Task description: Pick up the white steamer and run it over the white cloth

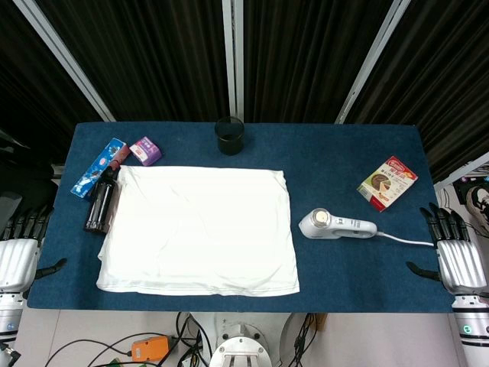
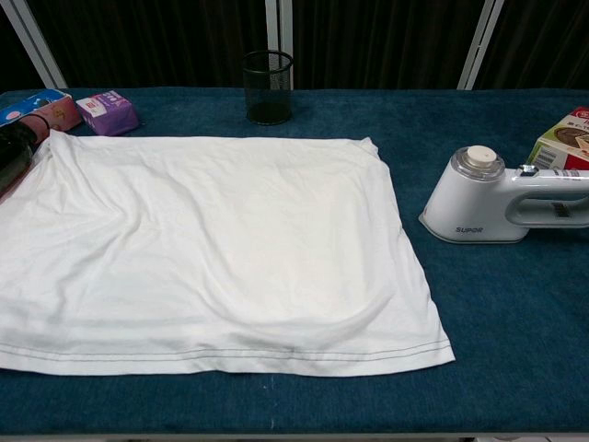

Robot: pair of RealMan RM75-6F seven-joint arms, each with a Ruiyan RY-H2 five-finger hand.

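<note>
Centrally, one wrinkled white rectangular cloth is spread on blue felt; one glossy white plastic steamer, corded, is laid just right. Two metallic hands, left and right, are kept released, fingers apart, grasping nothing.

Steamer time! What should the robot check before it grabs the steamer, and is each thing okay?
1. The white steamer is in reach: ok, it lies on the table just right of the cloth, not far from the right hand.
2. Right hand free: ok, fingers apart, holding nothing.
3. Handle clear to grip: ok, nothing lies on it; the red box sits apart.
4. Cord free: cannot tell, it runs toward the right hand and off the table's edge.
5. The white cloth is spread out: ok, with light wrinkles.
6. Cloth clear: not ok, a dark bottle rests at its left edge.
</note>
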